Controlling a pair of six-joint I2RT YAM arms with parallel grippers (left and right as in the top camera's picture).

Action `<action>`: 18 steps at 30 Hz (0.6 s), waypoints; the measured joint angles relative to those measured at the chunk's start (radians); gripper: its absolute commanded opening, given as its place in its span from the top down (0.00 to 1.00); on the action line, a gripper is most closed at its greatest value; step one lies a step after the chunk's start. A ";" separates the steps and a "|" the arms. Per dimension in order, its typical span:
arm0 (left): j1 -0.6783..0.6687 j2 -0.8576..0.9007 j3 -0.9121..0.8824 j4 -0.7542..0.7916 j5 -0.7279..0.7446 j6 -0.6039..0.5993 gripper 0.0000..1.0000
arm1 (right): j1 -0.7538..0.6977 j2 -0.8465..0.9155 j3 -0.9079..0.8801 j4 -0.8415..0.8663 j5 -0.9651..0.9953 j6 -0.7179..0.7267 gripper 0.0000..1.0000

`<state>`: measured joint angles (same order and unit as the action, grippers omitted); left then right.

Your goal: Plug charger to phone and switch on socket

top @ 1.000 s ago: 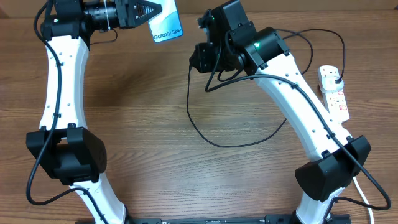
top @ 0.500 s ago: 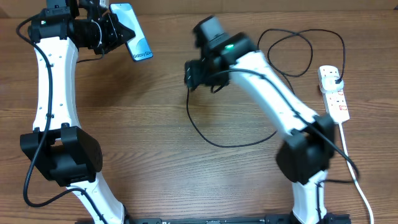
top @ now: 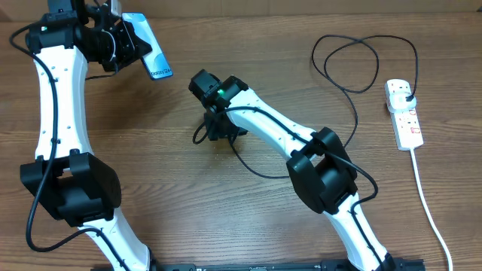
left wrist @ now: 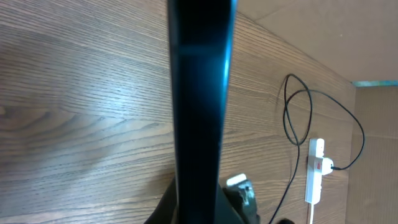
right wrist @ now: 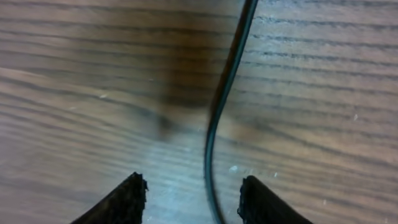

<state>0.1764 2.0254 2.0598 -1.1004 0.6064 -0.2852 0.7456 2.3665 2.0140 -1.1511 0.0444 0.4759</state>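
The charger (right wrist: 224, 93), a thin black cable, curved smoothly over the grained wooden table (right wrist: 74, 93) between the parted, empty fingertips of my right gripper (right wrist: 193, 186). Its far end looped away to the long white socket (top: 403, 113) near the table's right edge. My left gripper (top: 126, 44) was clamped on the slim, glossy phone (top: 154, 64), tilted above the table's far left.
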 measured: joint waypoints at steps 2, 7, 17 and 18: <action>0.000 0.000 0.000 0.000 -0.001 0.000 0.96 | 0.000 0.012 0.000 0.005 0.001 0.006 0.64; 0.000 0.000 0.000 -0.007 -0.002 0.000 0.96 | 0.001 0.017 -0.026 0.034 0.005 0.010 0.75; 0.000 0.000 0.000 -0.008 -0.002 0.000 0.96 | 0.002 0.009 -0.077 0.061 -0.005 0.016 0.96; 0.000 0.000 0.000 -0.008 -0.002 0.000 0.96 | 0.002 0.009 -0.077 0.058 -0.009 0.017 0.96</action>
<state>0.1768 2.0254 2.0598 -1.1080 0.6048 -0.2852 0.7471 2.3756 1.9369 -1.0935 0.0357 0.4931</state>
